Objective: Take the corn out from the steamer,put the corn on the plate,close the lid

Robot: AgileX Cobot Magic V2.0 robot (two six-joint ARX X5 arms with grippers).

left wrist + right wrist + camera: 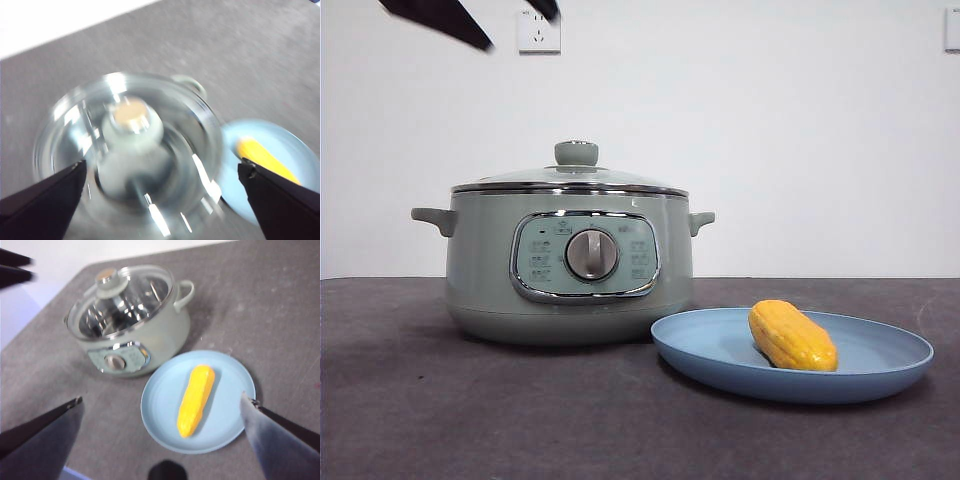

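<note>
The sage-green steamer (570, 270) stands on the dark table with the glass lid (570, 178) resting on it, the green knob (576, 153) on top. The yellow corn (792, 336) lies on the light-blue plate (880, 360) beside the pot. My left gripper (162, 164) is open and empty, hovering above the lid (127, 150); it shows as black tips at the top left of the front view (520, 32). My right gripper (162, 397) is open and empty, high above the plate (225, 380) and the corn (196, 400).
A white wall with a socket (538, 32) stands behind the table. The dark grey tabletop (420, 400) stretches in front of the pot and the plate. The left gripper's jaws also show in the right wrist view (17, 267).
</note>
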